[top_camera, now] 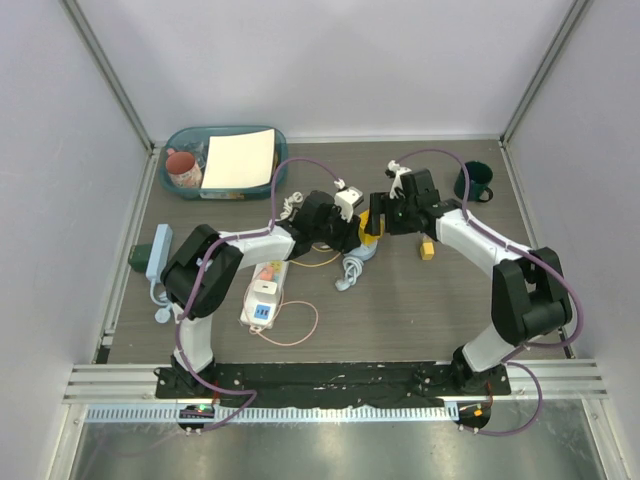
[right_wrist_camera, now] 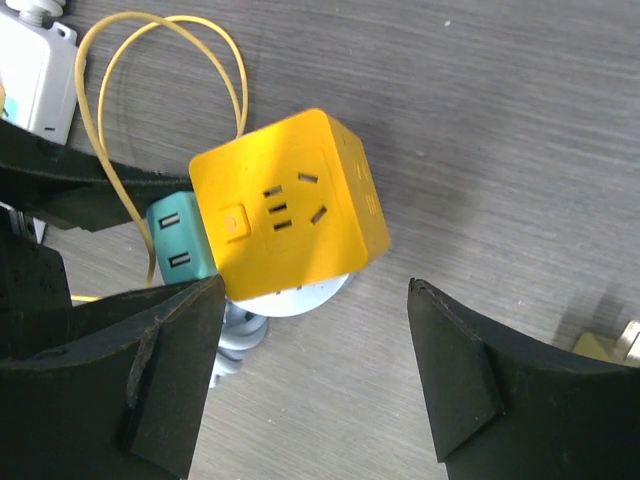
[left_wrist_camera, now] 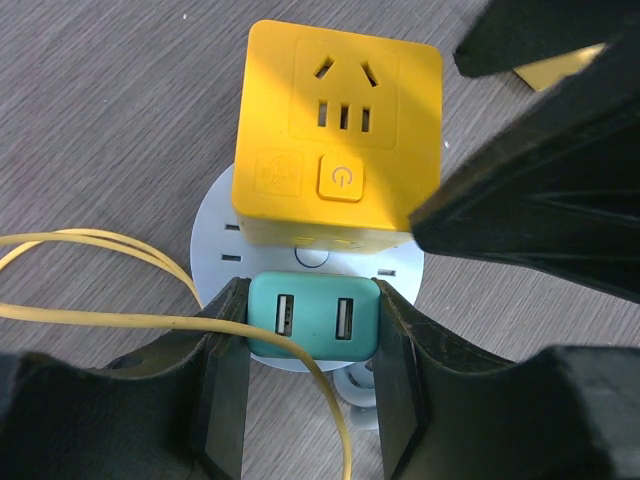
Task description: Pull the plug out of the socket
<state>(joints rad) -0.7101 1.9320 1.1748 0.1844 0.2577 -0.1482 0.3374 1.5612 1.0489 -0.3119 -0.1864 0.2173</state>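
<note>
The socket, a round pale-blue one, lies on the table near the left arm. The plug point(top_camera: 263, 291), a yellow cube, sits on it; both show in the wrist views. In the left wrist view the left gripper point(left_wrist_camera: 310, 300) is shut on a teal USB adapter point(left_wrist_camera: 313, 316) that sits on the round pale-blue socket point(left_wrist_camera: 215, 225) beside the yellow cube point(left_wrist_camera: 338, 140). My right gripper point(right_wrist_camera: 315, 290) is open and empty over the table next to the yellow cube point(right_wrist_camera: 295, 200).
A blue basket point(top_camera: 190, 135) with a cup and white sheet stands at the back left. A dark green mug point(top_camera: 474, 182) is at the back right. A shorter light-blue strip point(top_camera: 158, 252) lies far left. A thin yellow cord point(left_wrist_camera: 100, 245) loops by the left fingers. A small yellow block point(top_camera: 427, 249) lies right of centre.
</note>
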